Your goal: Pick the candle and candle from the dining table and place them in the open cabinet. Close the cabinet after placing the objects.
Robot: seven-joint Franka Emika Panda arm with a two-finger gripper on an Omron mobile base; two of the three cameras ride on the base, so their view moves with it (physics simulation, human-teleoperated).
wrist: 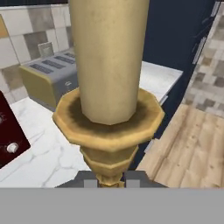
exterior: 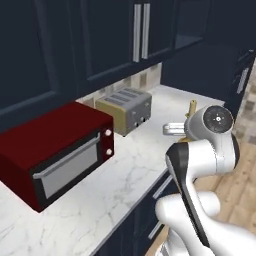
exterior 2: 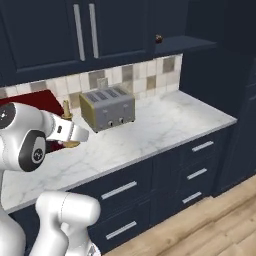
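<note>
Tan candle (wrist: 108, 57), brass holder (wrist: 109, 131), red oven (exterior: 55, 150), grey-veined white counter (exterior 2: 165, 120).

Long white grey-veined marble countertop (exterior 2: 165, 120) runs along the wall, over dark navy base drawers with horizontal silver bar handles (exterior 2: 197, 174). Backsplash of square beige, grey and tan tiles (exterior 2: 135, 75) between counter and uppers. Dark navy flat-panel wall cabinets with paired vertical silver bar handles (exterior: 141, 31) overhead; to their right an open dark shelf recess (exterior 2: 182, 42) holds a small reddish item (too small to identify). On the counter: a boxy dark red toaster oven with grey glass door and white knobs (exterior: 60, 152), and just beside it a silver four-slot toaster with tan sides (exterior 2: 107, 107). Light wood plank floor (exterior 2: 210, 232) in front. Even, shadowless lighting.
</note>
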